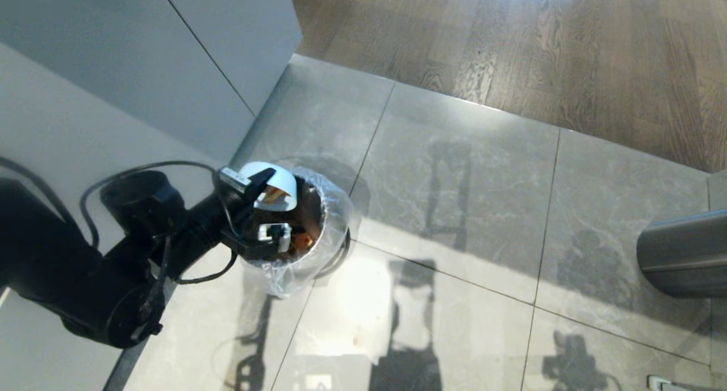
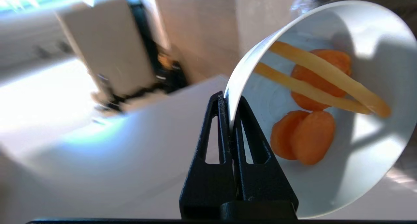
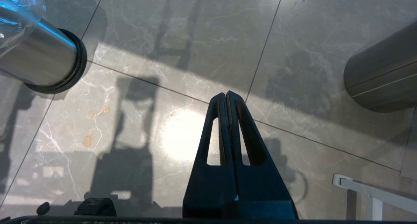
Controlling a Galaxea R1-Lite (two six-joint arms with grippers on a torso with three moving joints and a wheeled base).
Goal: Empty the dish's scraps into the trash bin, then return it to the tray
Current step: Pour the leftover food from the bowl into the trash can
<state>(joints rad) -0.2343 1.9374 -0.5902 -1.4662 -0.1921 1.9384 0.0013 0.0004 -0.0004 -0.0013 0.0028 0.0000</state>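
Grey marble floor tiles lay under the bin, wood flooring beyond. Over its lined mouth the left gripper pinched the dish by the rim, fingers clamped tight on the thin wall, the dish tipped nearly on edge. Scraps clung inside. Glossy and light, the dish looked slippery and breakable; the rim pinch seemed the only hold. The right gripper hung closed, empty, above the floor.
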